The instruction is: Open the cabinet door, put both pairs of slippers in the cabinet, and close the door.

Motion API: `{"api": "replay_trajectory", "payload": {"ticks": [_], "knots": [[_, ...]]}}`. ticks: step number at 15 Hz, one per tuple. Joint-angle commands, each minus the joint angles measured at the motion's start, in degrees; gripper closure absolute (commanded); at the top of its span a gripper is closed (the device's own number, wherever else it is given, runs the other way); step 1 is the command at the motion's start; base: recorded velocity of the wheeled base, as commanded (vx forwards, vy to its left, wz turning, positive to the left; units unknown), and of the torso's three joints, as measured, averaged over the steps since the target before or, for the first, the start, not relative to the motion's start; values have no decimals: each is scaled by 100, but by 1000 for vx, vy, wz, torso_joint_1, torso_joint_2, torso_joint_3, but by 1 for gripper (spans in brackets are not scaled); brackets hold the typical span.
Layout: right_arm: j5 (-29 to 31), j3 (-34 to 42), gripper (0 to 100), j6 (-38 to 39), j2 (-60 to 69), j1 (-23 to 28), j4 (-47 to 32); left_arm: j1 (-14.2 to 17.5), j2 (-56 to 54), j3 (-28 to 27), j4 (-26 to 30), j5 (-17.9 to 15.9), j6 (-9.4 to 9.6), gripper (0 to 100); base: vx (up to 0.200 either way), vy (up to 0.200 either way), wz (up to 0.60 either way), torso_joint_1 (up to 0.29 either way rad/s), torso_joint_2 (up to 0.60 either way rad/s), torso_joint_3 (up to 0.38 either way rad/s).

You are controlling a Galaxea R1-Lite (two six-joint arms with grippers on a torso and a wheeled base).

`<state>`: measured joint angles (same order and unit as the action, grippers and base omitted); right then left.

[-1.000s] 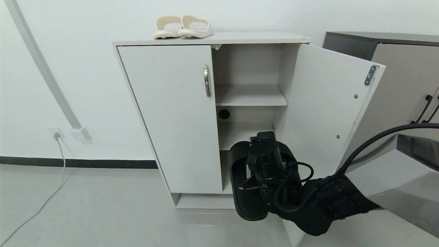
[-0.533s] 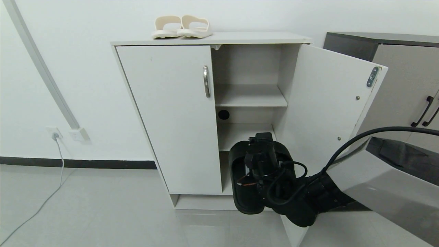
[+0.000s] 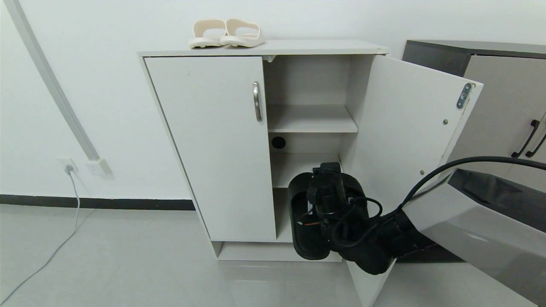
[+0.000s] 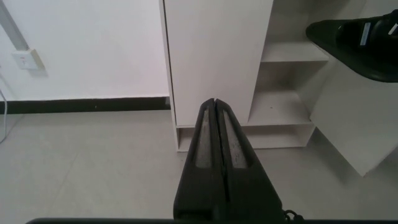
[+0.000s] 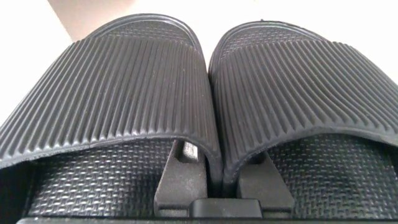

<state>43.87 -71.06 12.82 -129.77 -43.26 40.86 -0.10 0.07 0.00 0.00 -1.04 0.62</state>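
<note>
While the black slippers (image 3: 305, 221) are held side by side at the mouth of the cabinet (image 3: 204, 140), near its middle shelf (image 3: 298, 168), the right claw (image 5: 221, 180) is clamped on their inner edges. Entry should be kept level and clear of the open door (image 3: 405, 128), with release only once the soles are seated. The left claw (image 4: 214, 134) is pressed together, idle. The cream slippers (image 3: 226, 34) are noted on the cabinet top.

Black slippers (image 5: 130, 87): matt, ribbed rubber. Cabinet (image 3: 209, 145): matt white laminate. Handle (image 3: 256, 101): polished metal. Floor (image 3: 128, 273): glossy tile.
</note>
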Motion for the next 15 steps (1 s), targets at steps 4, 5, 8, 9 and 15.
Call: {"api": "replay_trajectory", "payload": {"ticks": [4, 5, 8, 9, 15], "knots": [[-2, 4, 100, -8, 4, 152, -17, 1, 10, 0, 0, -2, -1, 100, 0, 0, 0, 0, 0, 0], [-2, 4, 100, -34, 4, 169, -17, 1, 10, 0, 0, -2, -1, 100, 0, 0, 0, 0, 0, 0], [-72, 22, 100, -70, -40, 257, -8, 1, 10, 0, 0, -2, -1, 100, 0, 0, 0, 0, 0, 0], [-81, 31, 100, -70, -49, 283, -8, 1, 10, 0, 0, -2, -1, 100, 0, 0, 0, 0, 0, 0], [-90, 39, 100, -70, -57, 336, -8, 1, 10, 0, 0, 7, -9, 100, 0, 0, 0, 0, 0, 0]]}}
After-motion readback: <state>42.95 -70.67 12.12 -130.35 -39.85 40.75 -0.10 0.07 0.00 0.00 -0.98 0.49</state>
